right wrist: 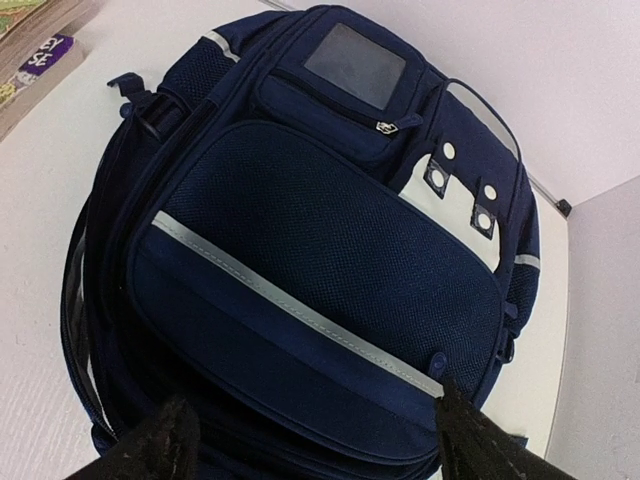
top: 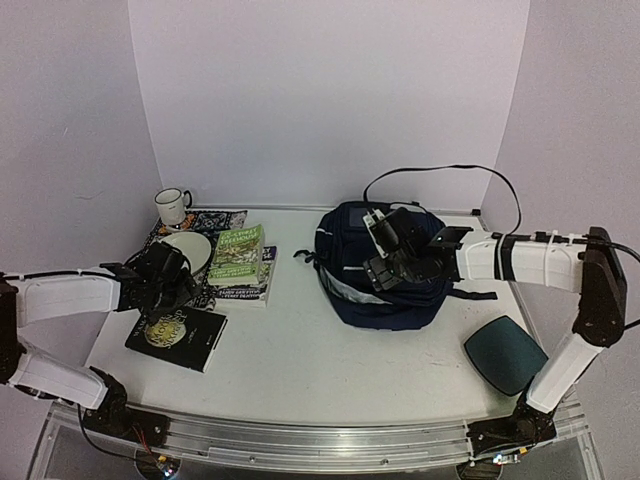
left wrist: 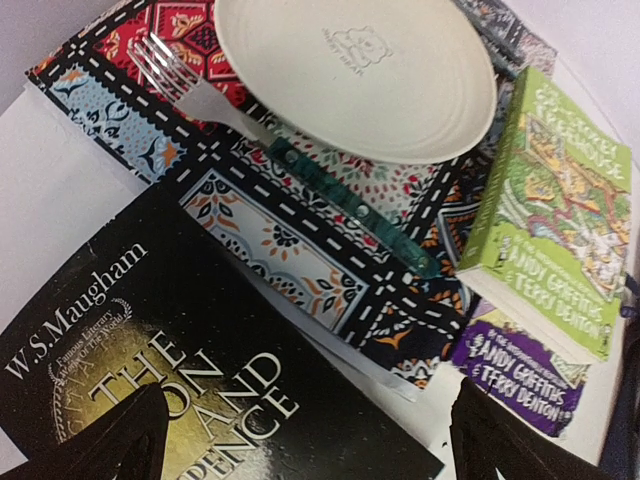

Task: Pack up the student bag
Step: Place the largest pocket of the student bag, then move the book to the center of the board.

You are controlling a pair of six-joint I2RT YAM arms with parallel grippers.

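the student bag (top: 350,285) lies at right centre of the table (top: 330,370), half hidden overhead by the right gripper (top: 400,250); the right wrist view bares its grey stripe (right wrist: 290,305), claw spread wide above it. the left wrist view shows the left gripper (left wrist: 300,440) released over a black book (left wrist: 150,380), and a fork (left wrist: 270,150) on patterned cloth (left wrist: 270,250).

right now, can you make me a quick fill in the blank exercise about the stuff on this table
1. The black book names its author on the cover as W.S. ____.
2. The green book lies on top of a second book whose cover is ____.
3. The right pincer is above the student bag, and its jaws are ____.

Missing words: Maugham; purple; open.
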